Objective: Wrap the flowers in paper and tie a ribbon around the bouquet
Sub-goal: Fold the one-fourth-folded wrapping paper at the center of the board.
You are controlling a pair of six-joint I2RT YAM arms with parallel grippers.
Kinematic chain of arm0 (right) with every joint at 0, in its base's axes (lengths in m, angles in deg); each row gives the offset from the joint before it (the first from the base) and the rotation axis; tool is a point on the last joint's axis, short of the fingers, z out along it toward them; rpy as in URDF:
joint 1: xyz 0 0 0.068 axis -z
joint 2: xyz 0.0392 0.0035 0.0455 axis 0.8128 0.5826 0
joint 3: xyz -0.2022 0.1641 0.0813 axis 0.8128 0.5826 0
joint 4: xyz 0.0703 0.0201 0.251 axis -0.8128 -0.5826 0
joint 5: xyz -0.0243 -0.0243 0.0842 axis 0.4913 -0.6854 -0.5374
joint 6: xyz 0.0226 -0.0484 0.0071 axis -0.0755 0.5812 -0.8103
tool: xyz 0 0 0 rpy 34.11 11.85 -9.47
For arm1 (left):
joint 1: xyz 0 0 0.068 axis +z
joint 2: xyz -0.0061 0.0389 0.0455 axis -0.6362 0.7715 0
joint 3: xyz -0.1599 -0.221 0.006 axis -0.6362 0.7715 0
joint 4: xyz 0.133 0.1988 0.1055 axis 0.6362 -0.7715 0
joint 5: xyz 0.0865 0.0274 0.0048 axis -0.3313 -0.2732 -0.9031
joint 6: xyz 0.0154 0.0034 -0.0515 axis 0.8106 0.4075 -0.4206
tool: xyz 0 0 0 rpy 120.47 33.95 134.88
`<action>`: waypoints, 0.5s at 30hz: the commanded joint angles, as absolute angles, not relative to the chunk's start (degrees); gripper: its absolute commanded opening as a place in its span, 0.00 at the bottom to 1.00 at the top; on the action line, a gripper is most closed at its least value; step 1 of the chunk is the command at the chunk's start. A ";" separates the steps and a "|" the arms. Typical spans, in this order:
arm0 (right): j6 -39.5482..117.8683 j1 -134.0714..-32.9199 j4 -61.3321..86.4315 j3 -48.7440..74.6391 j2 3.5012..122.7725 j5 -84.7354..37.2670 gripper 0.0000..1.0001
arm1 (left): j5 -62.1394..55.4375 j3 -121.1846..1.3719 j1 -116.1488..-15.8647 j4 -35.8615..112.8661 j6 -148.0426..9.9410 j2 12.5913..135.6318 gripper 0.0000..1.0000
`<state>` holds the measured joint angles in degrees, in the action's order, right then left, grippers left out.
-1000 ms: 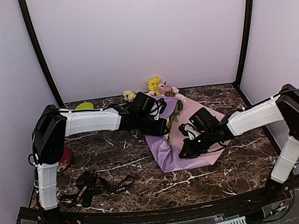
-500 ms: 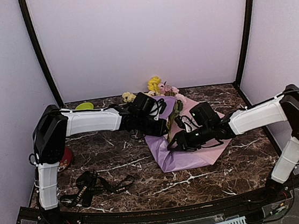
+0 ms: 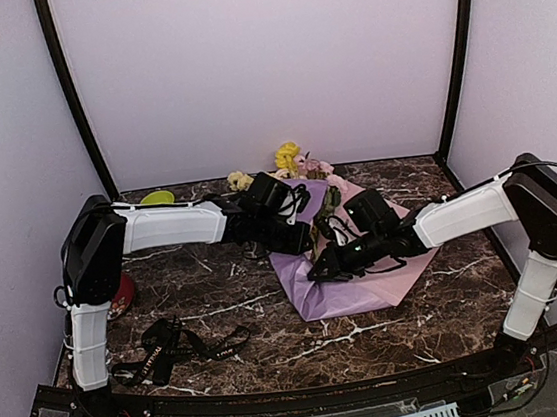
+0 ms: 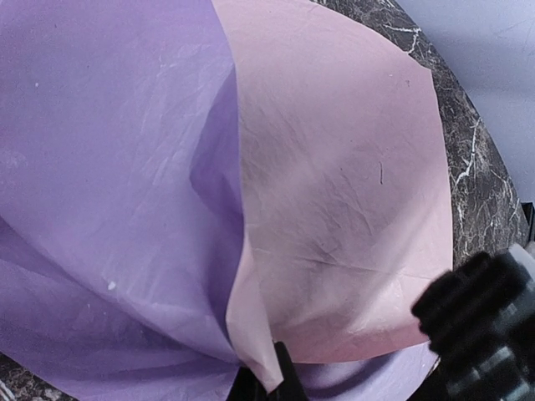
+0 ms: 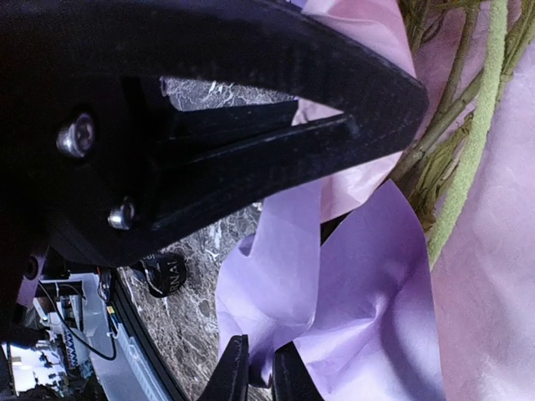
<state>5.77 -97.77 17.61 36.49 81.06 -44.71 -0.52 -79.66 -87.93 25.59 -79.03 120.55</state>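
Where the flowers (image 3: 299,164) lie on the paper (image 3: 358,290) at the far middle of the bench (image 3: 219,306), blooms point to the back wall (image 3: 263,69), stems toward the near edge. The left gripper (image 4: 272,380) pinches the paper's edge; the right gripper (image 5: 261,374) clamps a lilac fold.

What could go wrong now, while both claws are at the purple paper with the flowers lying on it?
1. Both the left claw and the right claw pinch the thin paper; pulling in different directions might tear it.
2. The flowers lie loose on the sheet, so lifting a fold could roll the stems off.
3. The claws work very close together and may collide.
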 commanded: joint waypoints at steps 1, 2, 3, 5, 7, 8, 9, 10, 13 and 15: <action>6.04 -97.88 17.38 35.11 81.54 -43.65 0.05 | -0.97 -81.47 -88.11 23.80 -77.91 120.52 0.00; 6.06 -97.79 16.99 35.21 81.37 -43.34 0.01 | -0.98 -81.55 -88.11 23.72 -77.80 120.52 0.00; 6.17 -97.76 16.65 35.32 81.23 -43.19 0.00 | -1.05 -81.67 -88.11 23.74 -77.73 120.52 0.00; 6.16 -97.73 16.49 35.76 80.72 -43.09 0.00 | -1.28 -81.90 -88.11 23.54 -77.49 120.52 0.00; 6.15 -97.79 16.33 36.16 80.14 -42.95 0.00 | -1.53 -82.20 -88.11 23.48 -77.19 120.52 0.00; 6.20 -97.79 16.24 36.41 79.80 -42.74 0.00 | -1.65 -82.35 -88.11 23.38 -77.04 120.52 0.00; 6.17 -97.79 16.09 36.68 79.59 -42.54 0.00 | -1.72 -82.46 -88.11 23.38 -76.87 120.52 0.00; 6.24 -97.79 16.02 36.91 79.29 -42.33 0.00 | -1.83 -82.56 -88.11 23.32 -76.74 120.53 0.00; 6.25 -97.78 15.96 37.56 78.83 -42.15 0.00 | -2.03 -82.66 -88.11 23.30 -76.43 120.61 0.06; 6.10 -97.79 16.04 38.03 78.47 -41.70 0.00 | -1.88 -82.94 -88.11 23.03 -75.91 120.51 0.22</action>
